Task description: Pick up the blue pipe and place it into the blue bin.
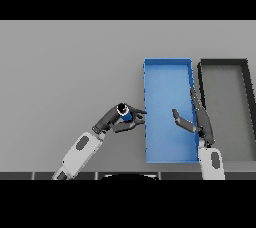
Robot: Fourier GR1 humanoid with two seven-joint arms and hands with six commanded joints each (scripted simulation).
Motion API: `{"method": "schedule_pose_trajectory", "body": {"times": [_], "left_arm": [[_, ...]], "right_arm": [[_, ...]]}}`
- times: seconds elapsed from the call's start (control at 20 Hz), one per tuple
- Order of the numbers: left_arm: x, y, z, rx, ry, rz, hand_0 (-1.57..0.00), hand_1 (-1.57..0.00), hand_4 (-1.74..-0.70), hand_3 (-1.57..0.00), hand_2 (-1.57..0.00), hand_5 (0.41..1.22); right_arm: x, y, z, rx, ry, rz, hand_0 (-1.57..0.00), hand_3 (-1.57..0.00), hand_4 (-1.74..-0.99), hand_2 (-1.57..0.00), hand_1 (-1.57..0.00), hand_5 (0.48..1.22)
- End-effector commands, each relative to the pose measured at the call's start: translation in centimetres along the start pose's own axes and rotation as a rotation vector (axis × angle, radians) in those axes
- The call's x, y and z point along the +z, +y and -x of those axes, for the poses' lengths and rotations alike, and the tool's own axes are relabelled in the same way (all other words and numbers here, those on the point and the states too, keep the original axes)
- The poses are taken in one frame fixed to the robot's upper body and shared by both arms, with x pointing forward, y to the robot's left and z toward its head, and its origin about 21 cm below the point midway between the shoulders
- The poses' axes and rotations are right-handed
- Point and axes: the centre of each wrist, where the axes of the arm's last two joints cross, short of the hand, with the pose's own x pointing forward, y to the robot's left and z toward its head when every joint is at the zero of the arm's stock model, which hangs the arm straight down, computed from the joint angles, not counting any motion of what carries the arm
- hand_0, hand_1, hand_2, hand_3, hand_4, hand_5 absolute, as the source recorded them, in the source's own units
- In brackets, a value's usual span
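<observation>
From the head view we see our left hand (121, 119) curled round the blue pipe (125, 113), holding it above the grey worktop (65, 72) just left of the blue bin (167, 63), whose near-left wall is close to our fingertips. The pipe is not yet over the bin. Our right hand (195, 117) hangs over the bin's right side with straight, relaxed fingers, holding nothing. A dark bin (223, 62) stands just right of the blue one. We judge the pickup done: what is left is to carry the pipe rightward over the bin's wall and let it go inside.
</observation>
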Motion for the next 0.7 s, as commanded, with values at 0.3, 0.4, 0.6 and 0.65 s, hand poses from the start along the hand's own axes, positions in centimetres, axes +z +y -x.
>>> {"method": "schedule_pose_trajectory", "body": {"times": [0.3,0.4,0.6,0.65], "left_arm": [[-1.2,-0.3,-2.3,-0.02,-0.001,0.049,-1.57,-1.57,-1.47,-1.57,-1.57,1.22],[-1.2,-0.5,-2.1,-0.019,0.014,0.049,-1.57,-1.57,-1.47,-1.57,-1.57,1.22],[-1.2,-0.5,-1.7,-0.027,0.019,0.051,-1.57,-1.57,-1.47,-1.57,-1.57,1.22],[-0.7,-0.5,-1.5,-0.026,0.018,0.059,-1.57,-1.57,-1.47,-1.57,-1.57,1.22]], "right_arm": [[-0.4,-0.8,-0.4,0.019,-0.036,0.015,0.0,0.0,-1.151,0.0,0.0,0.643],[-0.2,-0.9,-0.7,0.035,-0.039,0.021,0.0,0.0,-1.141,0.0,0.0,0.643],[1.0,-0.9,-1.5,0.086,-0.05,0.053,0.0,0.0,-1.188,0.0,0.0,0.643],[1.0,-0.7,-2.0,0.093,-0.051,0.061,0.0,0.0,-1.191,0.0,0.0,0.642]]}}
